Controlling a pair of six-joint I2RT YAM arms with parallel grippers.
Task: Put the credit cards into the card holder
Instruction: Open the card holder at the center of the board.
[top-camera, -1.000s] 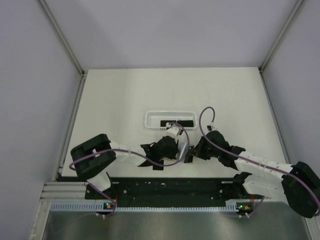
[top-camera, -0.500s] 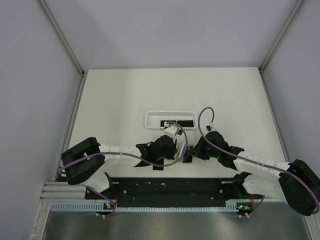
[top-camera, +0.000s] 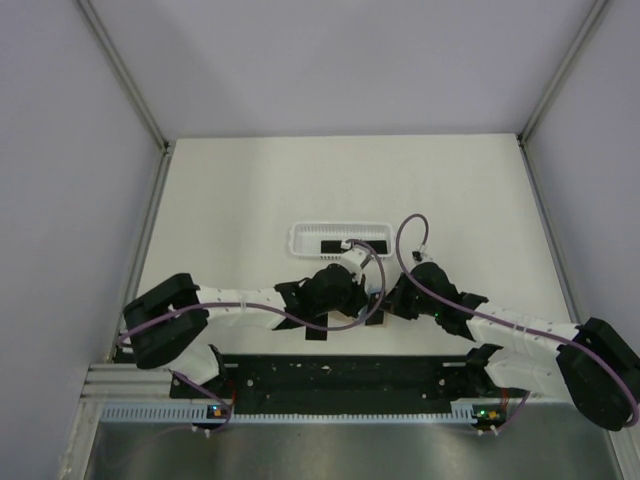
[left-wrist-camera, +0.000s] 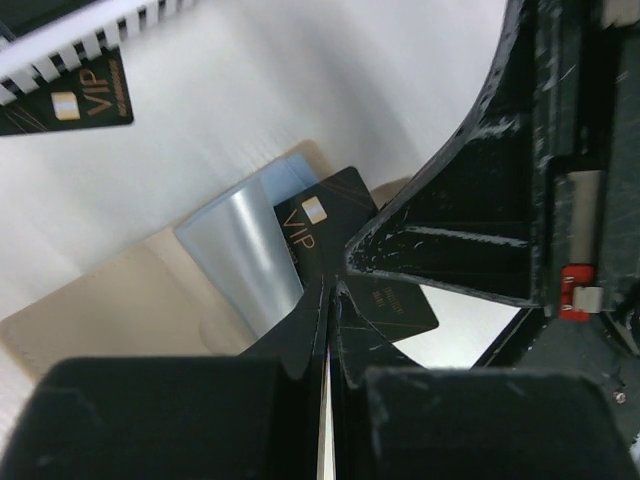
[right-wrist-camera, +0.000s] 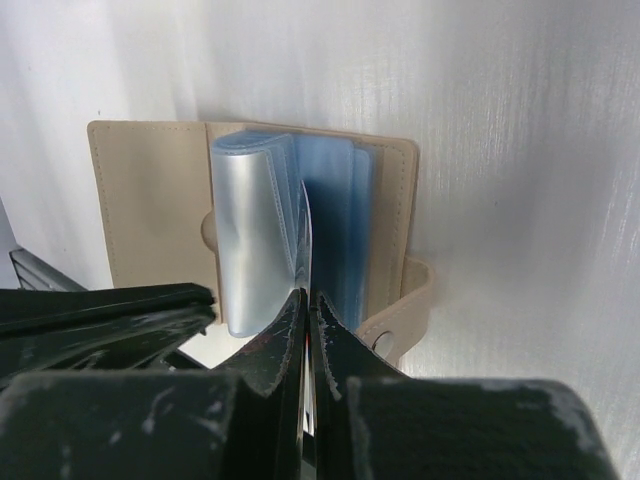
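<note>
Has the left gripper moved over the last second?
Yes. The left gripper has edged right and risen higher above the table.

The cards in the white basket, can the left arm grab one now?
Probably not yet: the left end effector is shut, though the nearest basket card lies uncovered.

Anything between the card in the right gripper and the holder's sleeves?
Nothing visible does. The right gripper holds the card against the sleeves. The left gripper's finger sits close by the card.
</note>
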